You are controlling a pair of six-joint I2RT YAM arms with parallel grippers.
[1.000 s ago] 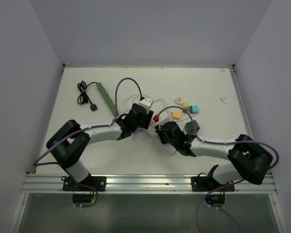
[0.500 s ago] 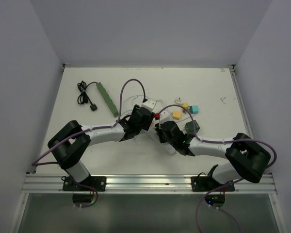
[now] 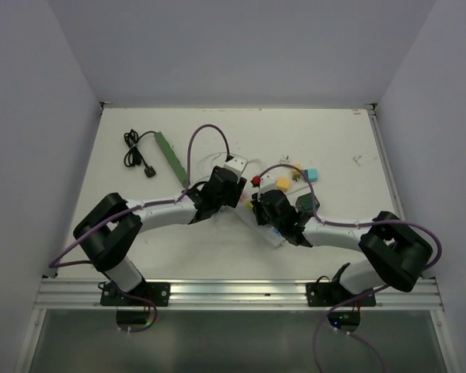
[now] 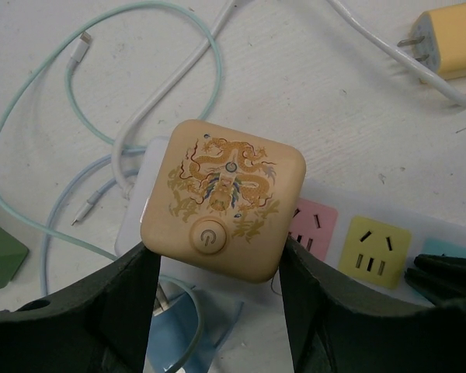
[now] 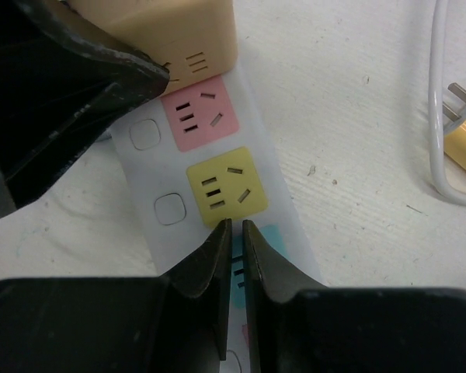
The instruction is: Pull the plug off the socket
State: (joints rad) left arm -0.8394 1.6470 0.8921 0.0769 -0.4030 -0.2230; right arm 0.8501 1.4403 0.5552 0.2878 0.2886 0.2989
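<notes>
A tan cube plug [image 4: 225, 198] with a gold dragon print and a power button sits over the end of the white power strip [image 4: 373, 241], next to its pink socket. My left gripper [image 4: 217, 264] is shut on the plug's two sides. I cannot tell whether the plug's pins are still seated. My right gripper [image 5: 233, 225] is shut, with its tips pressed on the strip [image 5: 217, 179] between the yellow and teal sockets. The plug's corner [image 5: 194, 39] shows at the top of the right wrist view. In the top view both grippers [image 3: 227, 180] [image 3: 261, 203] meet at the table's middle.
A yellow charger [image 4: 450, 43] with a white cable lies just beyond the strip. Pale teal and white cables [image 4: 202, 47] loop nearby. A teal block [image 3: 311, 174], a dark green item [image 3: 307, 203], a green strip [image 3: 171, 155] and a black cord [image 3: 140, 159] lie around.
My left gripper with the plug shifted slightly right, then back up and left. My right gripper stayed on the strip and edged slightly forward.
</notes>
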